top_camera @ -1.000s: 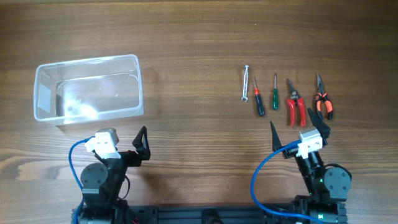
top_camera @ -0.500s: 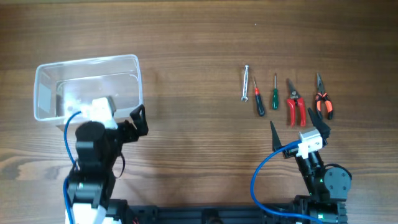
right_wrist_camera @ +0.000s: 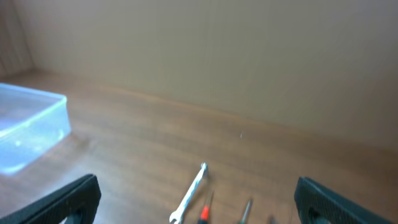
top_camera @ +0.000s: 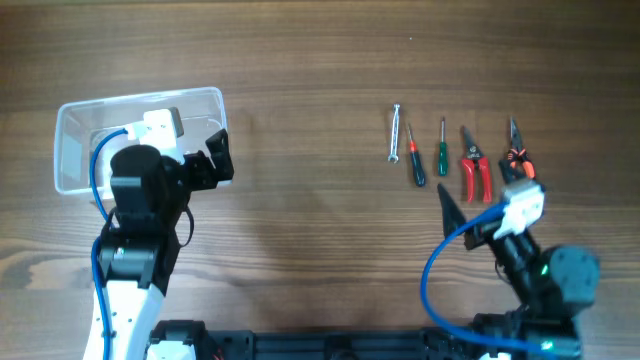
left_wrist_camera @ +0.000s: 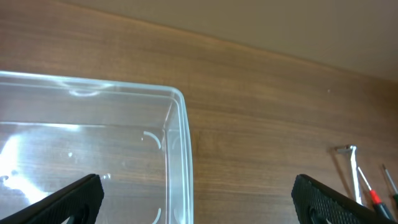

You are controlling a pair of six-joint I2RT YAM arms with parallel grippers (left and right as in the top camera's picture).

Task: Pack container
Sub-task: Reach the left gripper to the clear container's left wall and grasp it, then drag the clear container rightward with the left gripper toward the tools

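In the last second the left arm has swung forward from the near edge, so that its left pincer (left_wrist_camera: 196, 190), fingers wide apart and holding nothing, now hangs over the near right part of the container (top_camera: 70, 140). The right pincer (right_wrist_camera: 198, 188), likewise spread and empty, has crept toward the row of tools. Nothing is packed yet, so this reads as an opening approach (steadying the tub, perhaps). The container sits at the far left of the tabletop (top_camera: 320, 70), a clear, glossy plastic tub with rounded corners and a raised rim, wood grain visible through its walls. Well to its right lie a slim metal wrench (top_camera: 395, 133), a red-and-black screwdriver (top_camera: 415, 162), a green-handled screwdriver (top_camera: 441, 152), red-handled cutters (top_camera: 474, 172) and what look like orange-and-black pliers (top_camera: 515, 150), partly hidden by the arm.
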